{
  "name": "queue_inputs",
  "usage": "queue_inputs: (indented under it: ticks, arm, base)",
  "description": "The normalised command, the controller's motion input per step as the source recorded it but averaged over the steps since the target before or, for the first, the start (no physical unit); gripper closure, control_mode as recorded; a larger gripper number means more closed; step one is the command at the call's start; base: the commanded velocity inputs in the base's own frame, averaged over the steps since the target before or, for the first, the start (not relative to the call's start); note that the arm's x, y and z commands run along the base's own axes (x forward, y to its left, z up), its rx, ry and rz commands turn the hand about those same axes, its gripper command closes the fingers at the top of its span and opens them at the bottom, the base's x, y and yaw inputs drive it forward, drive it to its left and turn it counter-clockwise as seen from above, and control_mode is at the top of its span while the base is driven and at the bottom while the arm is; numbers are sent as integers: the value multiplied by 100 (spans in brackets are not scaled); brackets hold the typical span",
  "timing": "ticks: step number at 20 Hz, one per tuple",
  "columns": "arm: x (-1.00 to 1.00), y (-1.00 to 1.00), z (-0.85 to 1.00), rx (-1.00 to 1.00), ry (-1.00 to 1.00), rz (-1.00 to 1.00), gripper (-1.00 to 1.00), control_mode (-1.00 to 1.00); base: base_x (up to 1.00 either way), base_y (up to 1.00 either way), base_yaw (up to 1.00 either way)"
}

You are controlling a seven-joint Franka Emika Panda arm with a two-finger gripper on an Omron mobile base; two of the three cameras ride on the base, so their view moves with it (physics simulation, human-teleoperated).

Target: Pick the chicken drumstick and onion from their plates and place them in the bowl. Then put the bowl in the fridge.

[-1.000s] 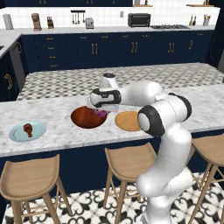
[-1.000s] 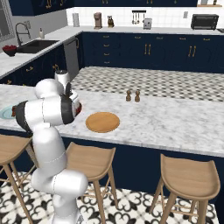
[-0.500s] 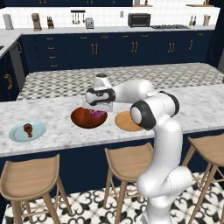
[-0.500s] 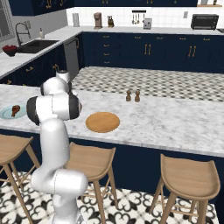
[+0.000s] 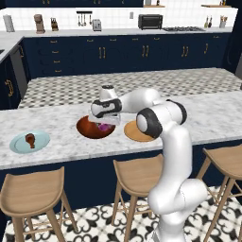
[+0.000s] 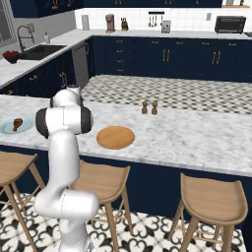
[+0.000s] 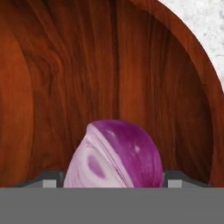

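The kitchen was evenly and brightly lit, with no harsh glare and only faint shadows under the stools (image 5: 32, 189). Up close, the bowl (image 7: 109, 65) wall showed a soft sheen, and the onion (image 7: 114, 155) looked slightly soft-edged.

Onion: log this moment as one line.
onion: between claw tips, over bowl hollow | drumstick: on blue plate | wooden plate: bare

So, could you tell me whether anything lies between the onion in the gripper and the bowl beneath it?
Nothing visible does. The onion sits between the gripper fingers directly over the bowl, whose hollow looks bare below it.
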Motion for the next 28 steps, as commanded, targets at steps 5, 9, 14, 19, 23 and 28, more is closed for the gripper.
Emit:
queue_inputs:
  ticks: [5,9,14,19,23,28]
  arm:
    - [10,5,0,0,0,0,-100,-100]
    - [-4,0,6,0,-1,0,-100,-100]
    - [-66,-22,20,0,-5,-1,-100,-100]
    - [-78,-67,29,0,0,-3,-100,-100]
    - [-81,-97,15,0,-1,0,-100,-100]
    - [-85,-68,34,0,-2,0,-100,-100]
  base:
    - [0,0,0]
    - [0,0,0]
    - [0,0,0]
    - [0,0,0]
    - [0,0,0]
    - [0,0,0]
